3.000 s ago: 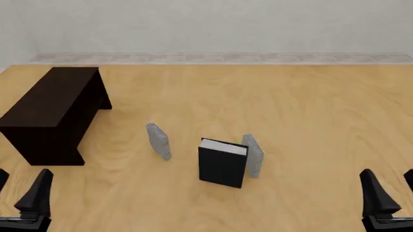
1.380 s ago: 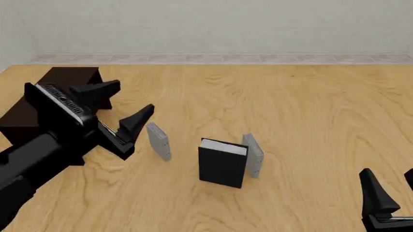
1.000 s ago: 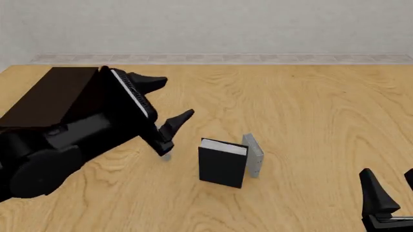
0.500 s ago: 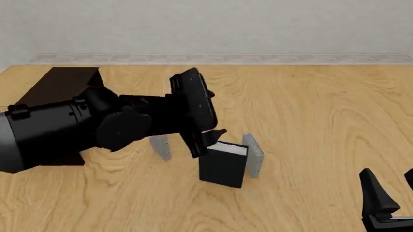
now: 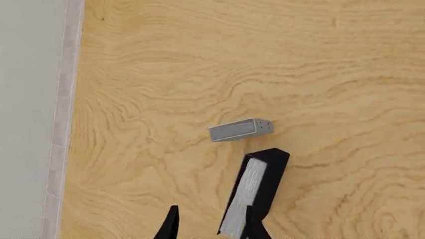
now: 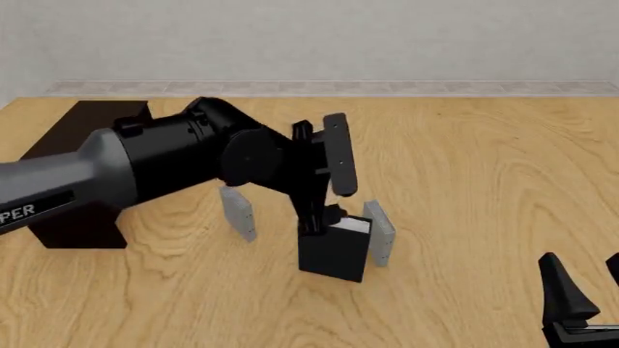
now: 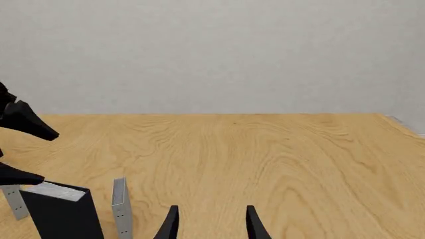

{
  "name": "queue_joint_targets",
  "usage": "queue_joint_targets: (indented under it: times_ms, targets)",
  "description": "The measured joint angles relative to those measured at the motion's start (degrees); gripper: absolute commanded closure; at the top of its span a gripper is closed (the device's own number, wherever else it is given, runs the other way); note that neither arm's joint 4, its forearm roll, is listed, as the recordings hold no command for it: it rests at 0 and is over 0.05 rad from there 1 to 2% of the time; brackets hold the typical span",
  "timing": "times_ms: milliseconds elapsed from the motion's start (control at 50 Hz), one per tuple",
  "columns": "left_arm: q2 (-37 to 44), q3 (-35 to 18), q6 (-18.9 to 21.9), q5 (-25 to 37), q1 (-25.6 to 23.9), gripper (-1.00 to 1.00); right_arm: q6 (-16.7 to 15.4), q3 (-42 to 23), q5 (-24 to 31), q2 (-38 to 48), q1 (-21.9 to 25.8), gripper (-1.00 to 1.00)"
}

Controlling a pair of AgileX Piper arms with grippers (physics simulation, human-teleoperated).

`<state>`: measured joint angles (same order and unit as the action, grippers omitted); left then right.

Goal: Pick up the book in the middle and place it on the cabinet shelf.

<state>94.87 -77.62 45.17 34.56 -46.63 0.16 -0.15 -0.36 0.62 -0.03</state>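
Book (image 6: 334, 254) below open end effector (image 5: 209, 229) fingers

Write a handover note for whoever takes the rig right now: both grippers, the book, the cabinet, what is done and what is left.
Left gripper: open, reached over the book, fingertips still above its top edge; no grip yet.
Right gripper: open, empty, idle at the near right of the table.
Book: upright on the table, between two grey slabs; the right-hand slab stands close beside it.
Cabinet shelf: far left, partly hidden behind the left arm.
Done: approach to the book only.
Left: close on the book, lift it without knocking over the slabs, carry it left and set it on the cabinet shelf.
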Motion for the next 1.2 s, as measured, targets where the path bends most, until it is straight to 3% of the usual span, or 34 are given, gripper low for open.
queue_joint_targets:
  times_ms: [360, 1200]
  targets:
    - [3.1, -2.5, -1.7, 4.8, -2.4, -1.0, 0.0, 0.0, 0.0, 0.0, 0.0, -1.0]
    - [7.7, -2.3, -4.1, 4.5, -4.0, -1.0, 0.0, 0.0, 0.0, 0.0, 0.0, -1.0]
